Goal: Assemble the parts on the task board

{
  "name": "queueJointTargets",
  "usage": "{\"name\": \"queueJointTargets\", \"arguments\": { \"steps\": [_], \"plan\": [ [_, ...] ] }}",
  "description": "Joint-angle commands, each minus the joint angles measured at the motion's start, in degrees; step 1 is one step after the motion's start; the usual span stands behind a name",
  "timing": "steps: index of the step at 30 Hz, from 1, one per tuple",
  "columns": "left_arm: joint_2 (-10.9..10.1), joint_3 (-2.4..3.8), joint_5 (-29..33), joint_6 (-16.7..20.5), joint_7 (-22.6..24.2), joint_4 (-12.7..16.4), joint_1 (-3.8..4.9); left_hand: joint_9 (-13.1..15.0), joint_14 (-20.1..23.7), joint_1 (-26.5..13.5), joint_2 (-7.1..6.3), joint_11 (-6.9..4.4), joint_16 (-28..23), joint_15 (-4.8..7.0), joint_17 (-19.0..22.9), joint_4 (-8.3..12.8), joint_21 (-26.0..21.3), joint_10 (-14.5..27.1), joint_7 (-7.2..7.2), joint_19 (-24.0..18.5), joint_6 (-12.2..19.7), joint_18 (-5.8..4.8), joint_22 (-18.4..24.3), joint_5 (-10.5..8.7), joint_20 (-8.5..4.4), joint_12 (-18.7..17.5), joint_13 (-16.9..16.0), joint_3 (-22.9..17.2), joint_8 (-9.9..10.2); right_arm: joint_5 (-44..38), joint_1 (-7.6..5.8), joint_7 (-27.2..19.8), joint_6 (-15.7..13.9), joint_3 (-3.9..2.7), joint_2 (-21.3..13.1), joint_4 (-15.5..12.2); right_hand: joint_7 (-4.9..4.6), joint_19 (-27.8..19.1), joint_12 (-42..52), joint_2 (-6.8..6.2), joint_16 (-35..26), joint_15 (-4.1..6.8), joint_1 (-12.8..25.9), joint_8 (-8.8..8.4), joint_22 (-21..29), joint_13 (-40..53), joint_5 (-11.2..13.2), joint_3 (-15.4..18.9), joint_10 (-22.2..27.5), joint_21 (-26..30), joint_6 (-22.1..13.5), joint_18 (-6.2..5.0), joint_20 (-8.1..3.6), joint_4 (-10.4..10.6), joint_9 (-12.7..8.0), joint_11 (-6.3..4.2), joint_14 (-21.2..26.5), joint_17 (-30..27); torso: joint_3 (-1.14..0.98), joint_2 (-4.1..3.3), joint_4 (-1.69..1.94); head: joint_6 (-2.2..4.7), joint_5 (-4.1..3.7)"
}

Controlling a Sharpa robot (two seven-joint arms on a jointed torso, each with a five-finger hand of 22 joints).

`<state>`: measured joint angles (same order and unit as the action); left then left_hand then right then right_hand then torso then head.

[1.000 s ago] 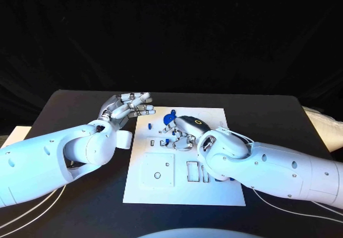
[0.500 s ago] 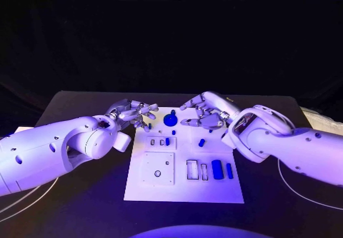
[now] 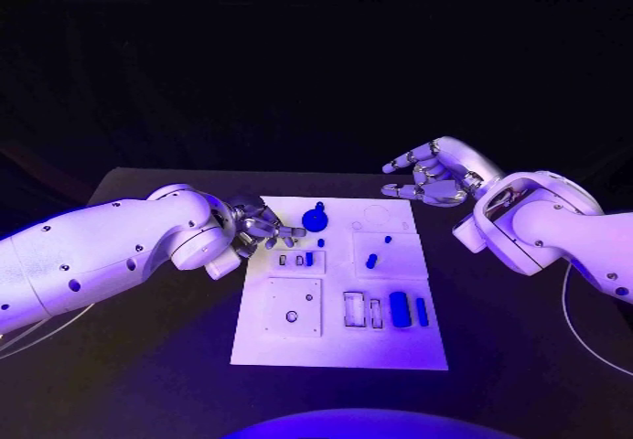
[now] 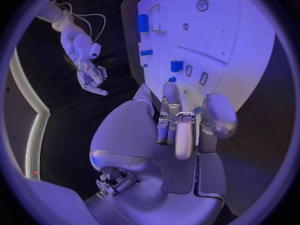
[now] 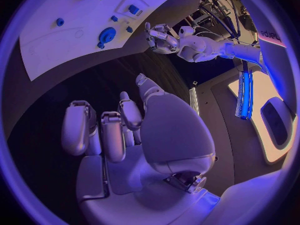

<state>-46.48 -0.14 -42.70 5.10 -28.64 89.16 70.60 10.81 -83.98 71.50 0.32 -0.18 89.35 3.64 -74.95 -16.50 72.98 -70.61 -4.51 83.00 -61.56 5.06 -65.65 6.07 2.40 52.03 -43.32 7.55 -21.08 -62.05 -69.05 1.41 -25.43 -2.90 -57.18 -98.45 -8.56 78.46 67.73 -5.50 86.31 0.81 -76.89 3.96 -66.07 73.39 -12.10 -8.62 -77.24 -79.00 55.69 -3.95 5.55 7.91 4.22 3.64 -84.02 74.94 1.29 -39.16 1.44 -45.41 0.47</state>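
Right hand [image 3: 433, 174] pulled back off task board [image 3: 340, 352], fingers apart, empty, likely clearing view. Left hand [image 3: 260, 229] now at board's edge, fingers loosely curled, holding nothing, probably lining up for round blue part [image 3: 316, 219].

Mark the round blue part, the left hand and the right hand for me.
Round blue part [image 3: 316, 219]: head view, centre of its disc.
Left hand [image 3: 259, 226]: head view, middle of the hand, at the task board's left edge.
Right hand [image 3: 433, 174]: head view, middle of the hand, raised beyond the board.
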Motion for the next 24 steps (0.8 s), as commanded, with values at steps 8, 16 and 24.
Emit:
{"name": "queueJointTargets", "arguments": {
  "steps": [8, 16, 24],
  "plan": [
    [3.6, 0.03, -12.5, -5.2, -11.1, -2.4, 0.27, 4.3, -6.0, -1.5, 1.10, -0.65, 0.7, 0.85, -15.0, -0.1, 9.1, -2.7, 1.29, 3.6, 1.2, -2.66, -12.7, -0.61, -0.70, 8.5, -9.8, 3.1, -5.5, 1.4, -0.07, 0.4, 0.9, 0.14, 0.3, 0.9, 0.01, -0.1, 0.2, 0.28, -0.3, -0.01, -0.1, 0.28, 0.0, 0.1, -0.5, 0.1, -0.3, 0.3, 0.5, -0.79, -0.30, 0.0, 0.1, -0.16, -4.4, 8.5, -0.13, 0.10, 0.07, -0.21, 0.05],
    [6.8, -0.07, -12.9, -8.1, -12.6, -4.6, 1.27, 6.7, -6.0, -1.9, 1.34, -0.97, 0.7, 1.03, -15.0, -0.1, 11.3, -3.6, 1.61, 4.4, 2.1, -3.24, -15.8, -1.01, -0.89, 10.7, -12.7, 4.4, -8.1, 1.0, -0.07, 1.2, 1.6, 0.23, 0.4, 1.3, 0.03, -0.3, -0.3, 0.19, -0.6, 0.01, 0.1, 0.27, 0.6, -0.3, -0.6, 0.3, -0.1, 0.6, 0.6, -0.91, -0.31, 0.1, 0.1, -0.17, -4.3, 8.0, -0.04, -0.08, -0.22, -0.39, 0.21],
    [9.6, -0.18, -13.0, -10.1, -13.1, -6.9, 1.92, 8.2, -6.0, -2.4, 1.52, -1.13, 0.7, 1.15, -15.0, -0.1, 11.9, -4.1, 1.80, 4.6, 2.6, -3.39, -16.7, -1.32, -0.99, 11.6, -13.9, 5.1, -9.4, 0.9, -0.01, 1.7, 1.9, 0.36, 0.3, 1.8, 0.04, -0.4, -0.4, 0.16, -0.7, 0.01, 0.1, 0.27, 0.7, -0.4, -0.6, 0.3, 0.0, 0.6, 0.6, -0.92, -0.32, 0.2, 0.1, -0.18, -4.3, 8.0, -0.06, -0.07, -0.12, -0.87, 0.05]
  ]
}}
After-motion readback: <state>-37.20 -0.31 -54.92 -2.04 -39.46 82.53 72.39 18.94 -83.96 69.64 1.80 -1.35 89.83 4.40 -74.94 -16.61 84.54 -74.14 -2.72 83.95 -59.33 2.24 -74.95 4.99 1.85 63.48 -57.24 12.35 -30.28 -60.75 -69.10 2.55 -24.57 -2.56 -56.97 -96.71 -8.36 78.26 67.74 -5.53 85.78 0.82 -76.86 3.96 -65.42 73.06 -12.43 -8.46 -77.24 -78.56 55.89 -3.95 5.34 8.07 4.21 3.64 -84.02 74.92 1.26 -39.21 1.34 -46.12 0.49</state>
